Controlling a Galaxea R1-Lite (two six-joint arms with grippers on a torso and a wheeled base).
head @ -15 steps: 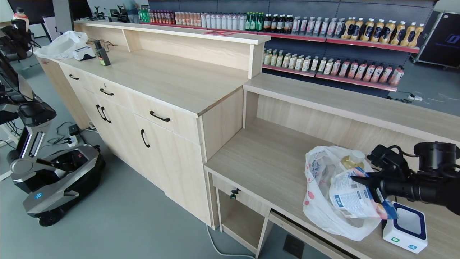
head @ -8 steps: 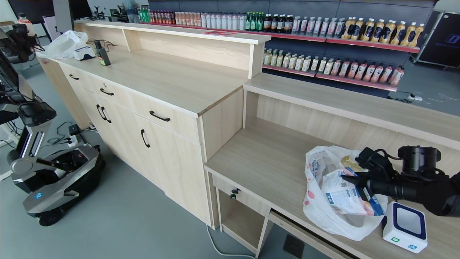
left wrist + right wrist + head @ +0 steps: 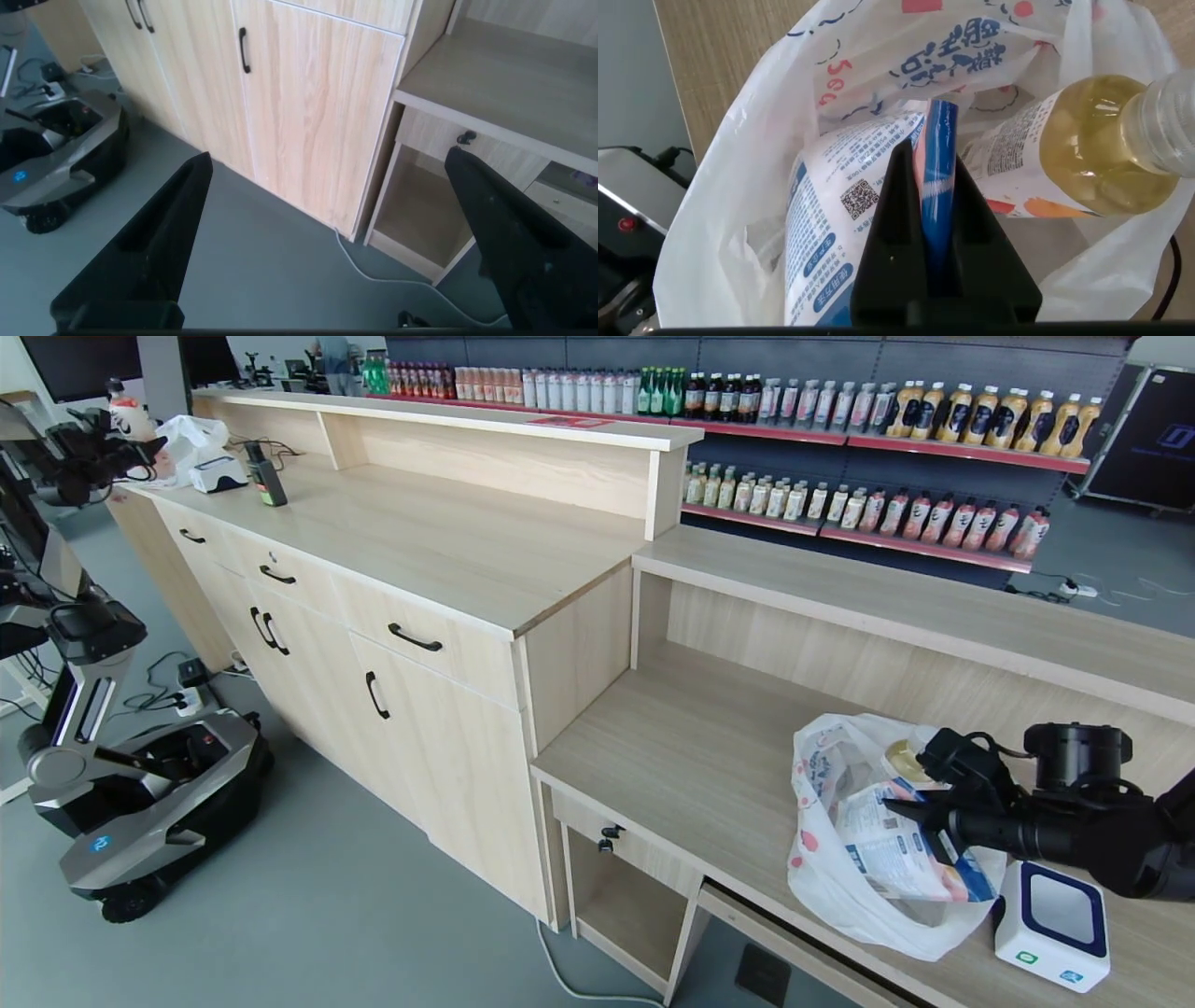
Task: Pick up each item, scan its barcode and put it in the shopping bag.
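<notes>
Right gripper [image 3: 932,163]: I see it pinching the top edge of a white-and-blue printed foil pouch [image 3: 878,840]
Pouch: hangs in the open mouth of the white plastic shopping bag [image 3: 822,887]; a clear bottle of yellow drink [image 3: 1092,149] lies inside, beside it
Bag: at the pale wooden worktop's [image 3: 691,756] front edge; white-and-blue box scanner [image 3: 1053,924] just beside
Left gripper [image 3: 327,159]: spread wide; above grey floor

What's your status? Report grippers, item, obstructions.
Right gripper shut on snack packet, packet partly inside shopping bag. Left gripper open, empty, over the floor. Bottle in bag beside packet; bag mouth open.
</notes>
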